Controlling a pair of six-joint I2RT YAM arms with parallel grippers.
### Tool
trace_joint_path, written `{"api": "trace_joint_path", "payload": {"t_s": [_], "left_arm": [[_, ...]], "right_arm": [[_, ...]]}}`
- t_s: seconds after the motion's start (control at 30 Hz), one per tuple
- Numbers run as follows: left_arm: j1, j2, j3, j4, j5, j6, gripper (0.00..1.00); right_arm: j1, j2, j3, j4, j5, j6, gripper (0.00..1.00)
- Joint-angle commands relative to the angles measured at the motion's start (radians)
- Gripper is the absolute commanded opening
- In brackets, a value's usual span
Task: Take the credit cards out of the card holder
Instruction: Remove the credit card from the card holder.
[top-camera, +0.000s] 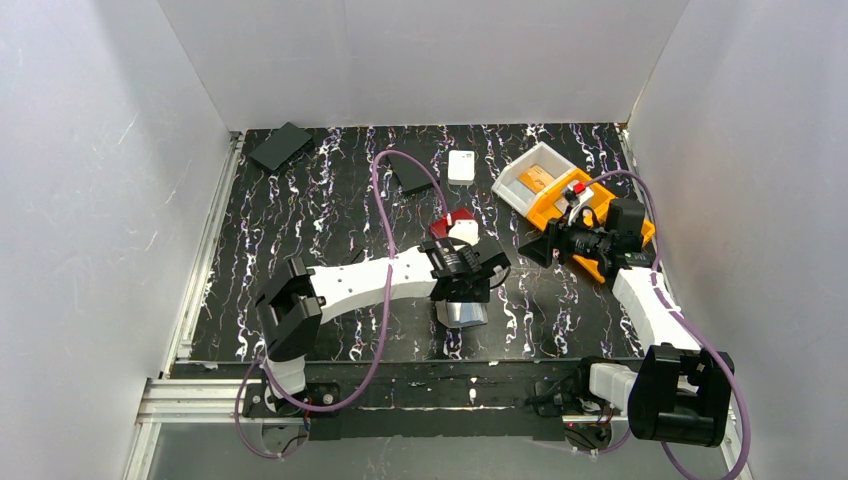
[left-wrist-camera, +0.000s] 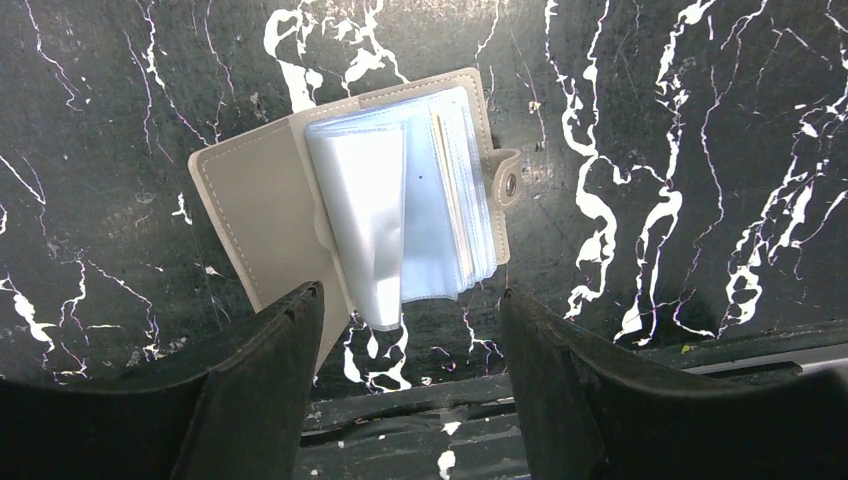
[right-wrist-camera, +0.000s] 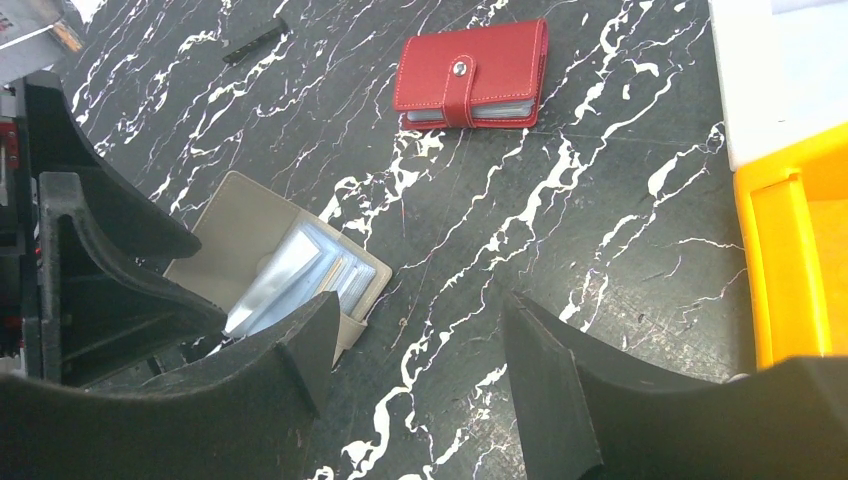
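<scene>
While both jaws gape empty, cloudy sleeves (left-wrist-camera: 400, 215) in the open card holder (left-wrist-camera: 258, 215) seemingly obscure their contents.

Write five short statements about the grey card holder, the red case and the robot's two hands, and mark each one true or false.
1. The small grey folding card holder lies open on the black marbled table. True.
2. The dark red snap-tab case lies open as well. False: it is shut, with its tab fastened across the front.
3. The left hand is open and grips nothing. True.
4. The right hand is shut on the grey holder. False: it is open and empty, and the holder lies on the table off to one side of it.
5. The holder's clear plastic sleeves are showing. True.
</scene>
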Motion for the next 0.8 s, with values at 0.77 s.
{"api": "trace_joint_path", "payload": {"t_s": [0.77], "left_arm": [[-0.010,0.134,0.109,-0.071,0.026,-0.005,0.39]], "right_arm": [[-0.006,-0.046,0.016,-0.001,-0.018,-0.015,0.69]]}}
